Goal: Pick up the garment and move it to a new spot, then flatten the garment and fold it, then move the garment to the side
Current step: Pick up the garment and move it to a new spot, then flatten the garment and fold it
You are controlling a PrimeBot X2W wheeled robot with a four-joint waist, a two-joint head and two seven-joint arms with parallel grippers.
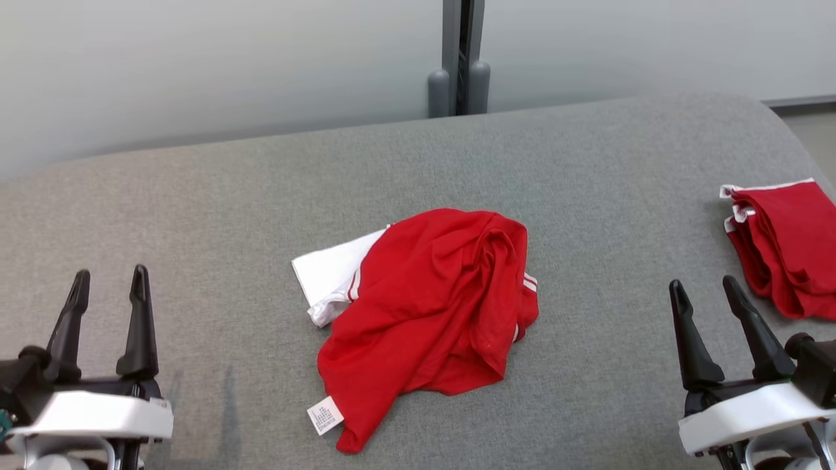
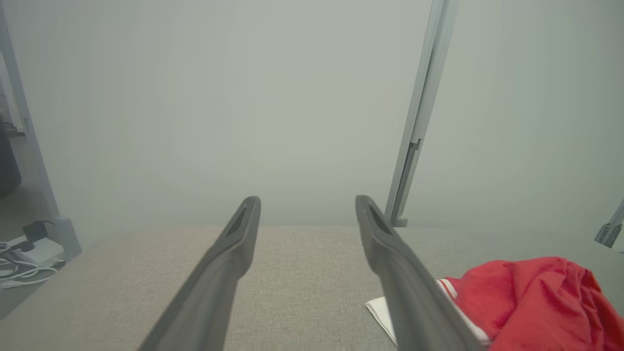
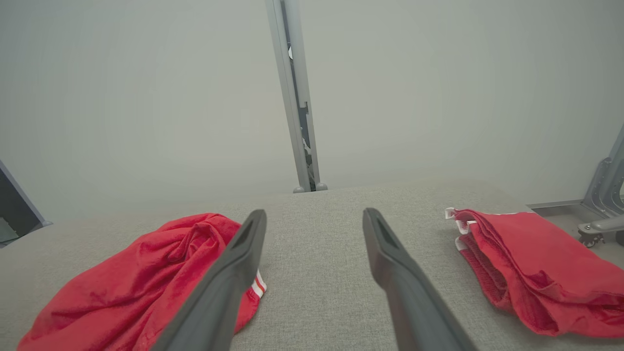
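Centrally, crumpled red garment (image 1: 431,313) lies on grey table (image 1: 196,215). Left gripper (image 1: 108,281) and right gripper (image 1: 708,290) both spread wide, holding nothing. Folded red garment (image 1: 787,248) sits far right.

— Where is this?
— A lab-like test bay: frosted partition panels (image 1: 196,65) and a grey metal post (image 1: 462,59) behind the grey padded table (image 1: 588,163), loose cables (image 2: 22,275) on the floor (image 2: 14,304) beside the table.
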